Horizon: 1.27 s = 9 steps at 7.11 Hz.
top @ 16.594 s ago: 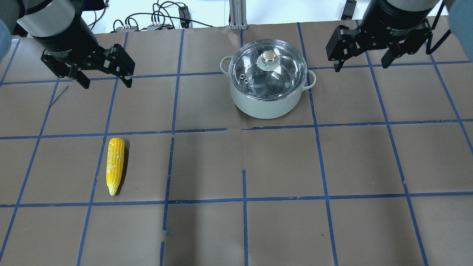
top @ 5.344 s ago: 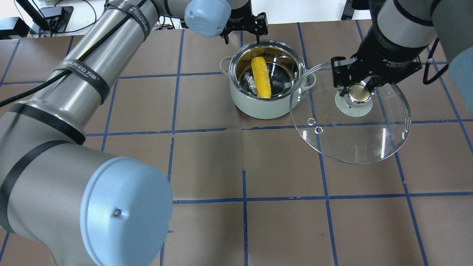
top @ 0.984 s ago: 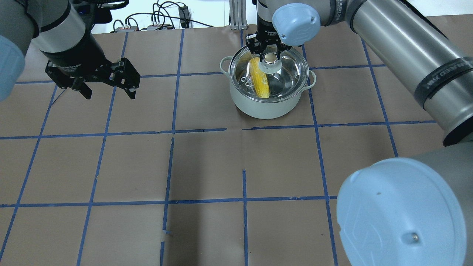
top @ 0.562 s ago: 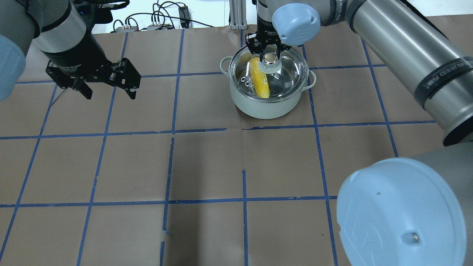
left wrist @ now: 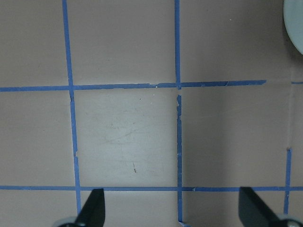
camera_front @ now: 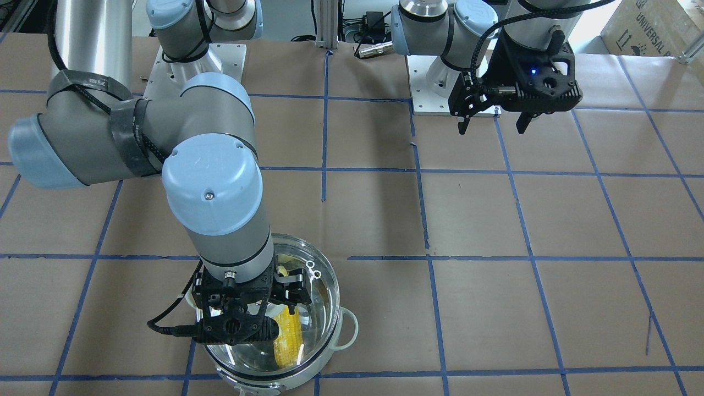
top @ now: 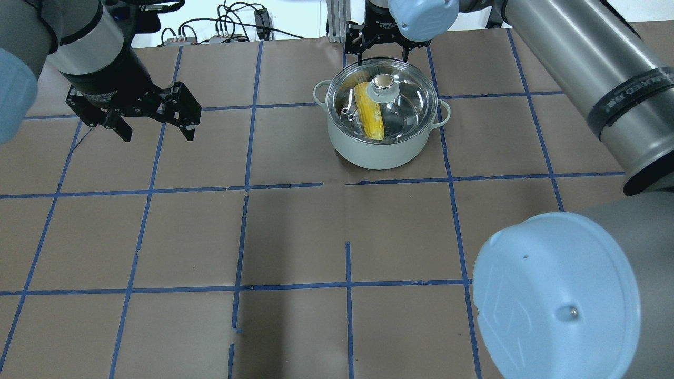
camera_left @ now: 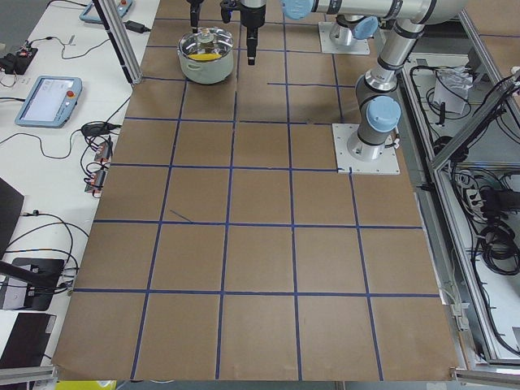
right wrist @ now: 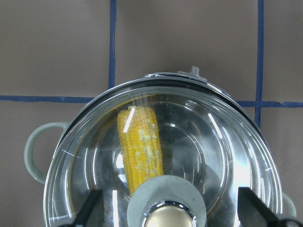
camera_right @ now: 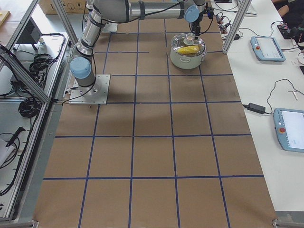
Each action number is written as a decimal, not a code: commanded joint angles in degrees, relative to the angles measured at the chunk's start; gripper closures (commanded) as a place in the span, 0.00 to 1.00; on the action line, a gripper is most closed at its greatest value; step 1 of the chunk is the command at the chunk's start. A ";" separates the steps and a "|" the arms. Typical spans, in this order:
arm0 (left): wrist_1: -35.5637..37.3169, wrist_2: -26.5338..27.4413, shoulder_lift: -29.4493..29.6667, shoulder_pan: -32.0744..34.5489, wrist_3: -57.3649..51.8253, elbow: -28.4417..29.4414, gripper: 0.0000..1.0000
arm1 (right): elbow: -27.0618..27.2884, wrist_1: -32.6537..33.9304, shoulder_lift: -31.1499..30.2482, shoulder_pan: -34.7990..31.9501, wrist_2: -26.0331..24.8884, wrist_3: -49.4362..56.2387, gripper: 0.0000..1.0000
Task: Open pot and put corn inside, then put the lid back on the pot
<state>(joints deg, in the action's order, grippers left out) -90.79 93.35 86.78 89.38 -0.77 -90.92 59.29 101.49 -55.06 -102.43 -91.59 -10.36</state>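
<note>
So the biggest thing you've got here is the table (top: pixel 295 231), brown paper with a blue tape grid, and the pot (top: pixel 376 152) stands on it out on the side away from the robot's bases. I'll use the pot as the reference for everything else.

The right arm (top: pixel 579 58) stretches all the way across to the pot. The left arm (top: pixel 89 47) hangs well off to the pot's left, nowhere near it.

The pot itself is upright, with its pale green loop handles sticking out on both sides. The lid (top: pixel 410 100) sits on the pot's rim and looks level all round as far as you can see.

The right gripper (top: pixel 382 58) hovers just above the pot. In the wrist view its fingers (right wrist: pixel 92 210) are spread wide either side of the lid's centre, holding nothing. The left gripper (top: pixel 158 134) is also spread apart and empty, over bare table well to the pot's left.

The corn (top: pixel 368 113) is inside the pot; you can see it through the glass, lying a bit left of the pot's centre.

Smallest bits: the brass knob (top: pixel 384 81) is in the middle of the lid with nothing touching it, and the vent holes (top: pixel 346 111) are near the pot's left rim.
</note>
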 commanded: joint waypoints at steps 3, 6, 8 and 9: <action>0.00 -0.01 0.06 0.00 0.07 0.04 0.00 | -3.84 -10.35 -5.83 1.44 -0.86 0.77 0.00; 0.00 -0.01 -0.03 0.00 0.07 0.04 0.00 | 3.42 -15.36 -15.13 8.01 1.31 6.47 0.05; 0.00 -0.01 0.06 0.00 0.07 0.04 0.00 | 16.50 -14.31 -26.01 11.63 4.05 7.28 0.05; 0.00 0.08 0.06 0.00 -0.02 0.04 0.00 | 19.52 -14.83 -30.42 11.99 3.88 7.37 0.05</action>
<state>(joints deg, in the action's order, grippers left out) -90.79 93.36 86.78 89.39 -0.72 -90.90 73.55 86.89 -79.51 -91.53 -88.03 -3.24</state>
